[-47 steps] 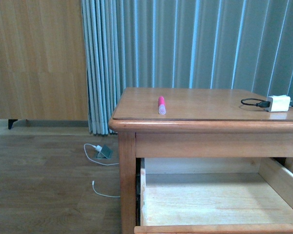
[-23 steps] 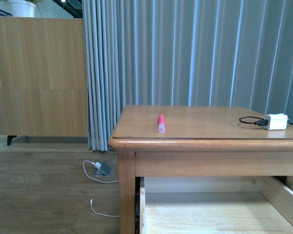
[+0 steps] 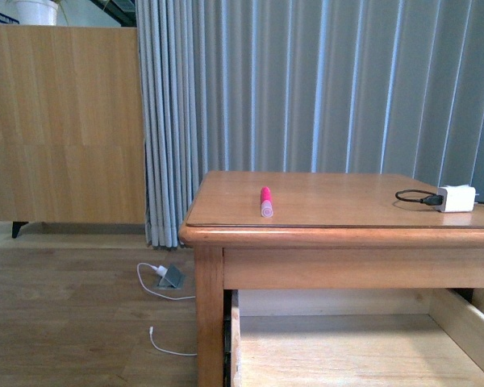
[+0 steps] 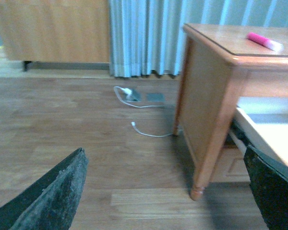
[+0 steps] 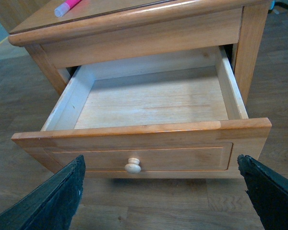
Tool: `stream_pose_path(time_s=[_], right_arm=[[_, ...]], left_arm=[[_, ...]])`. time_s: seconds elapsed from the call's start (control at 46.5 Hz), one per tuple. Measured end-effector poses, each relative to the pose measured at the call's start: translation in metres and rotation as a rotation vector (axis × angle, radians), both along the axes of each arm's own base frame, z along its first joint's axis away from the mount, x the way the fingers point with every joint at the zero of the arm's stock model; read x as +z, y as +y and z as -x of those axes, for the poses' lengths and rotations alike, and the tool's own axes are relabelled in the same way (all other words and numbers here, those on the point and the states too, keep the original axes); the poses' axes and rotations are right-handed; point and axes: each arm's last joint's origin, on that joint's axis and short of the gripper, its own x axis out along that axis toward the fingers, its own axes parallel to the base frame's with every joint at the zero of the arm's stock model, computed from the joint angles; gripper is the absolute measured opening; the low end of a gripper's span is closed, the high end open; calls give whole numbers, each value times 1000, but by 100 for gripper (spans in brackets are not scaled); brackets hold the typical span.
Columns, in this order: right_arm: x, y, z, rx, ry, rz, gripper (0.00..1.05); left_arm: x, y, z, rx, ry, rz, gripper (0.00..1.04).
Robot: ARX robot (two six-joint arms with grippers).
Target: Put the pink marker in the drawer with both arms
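Note:
The pink marker (image 3: 266,201) lies on the nightstand top (image 3: 339,205), left of its middle, pale cap towards me. It also shows in the left wrist view (image 4: 264,41) and the right wrist view (image 5: 67,6). The drawer (image 5: 149,103) is pulled wide open and its pale wood inside is empty; its round knob (image 5: 132,165) faces the right gripper. My left gripper (image 4: 165,191) is open, low over the floor to the left of the nightstand. My right gripper (image 5: 161,196) is open, in front of the drawer's front panel. Neither arm shows in the front view.
A white charger block (image 3: 456,197) with a black cable sits at the top's right edge. A white cable and small grey object (image 3: 171,277) lie on the wooden floor left of the nightstand. Grey curtains hang behind, and a wooden cabinet (image 3: 60,121) stands at the left.
The front view has risen and levelled: the nightstand sits lower in frame, less of the drawer's inside shows. The marker and charger have not moved on the top.

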Motion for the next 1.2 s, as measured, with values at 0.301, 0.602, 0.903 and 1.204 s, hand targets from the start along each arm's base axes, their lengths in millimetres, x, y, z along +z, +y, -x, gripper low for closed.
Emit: stream_pose_path(time_s=[0.301, 0.602, 0.903, 1.204], right_arm=[[0, 0, 0, 0, 0, 0, 96], [0, 0, 0, 0, 1, -1, 96], [0, 0, 0, 0, 0, 0, 96], [0, 0, 0, 0, 0, 0, 96]], left_arm=[[19, -12, -31, 46, 29, 60, 99], [61, -34, -103, -135, 41, -15, 99], [94, -100, -208, -304, 55, -52, 99], [102, -164, -304, -344, 124, -47, 99]])
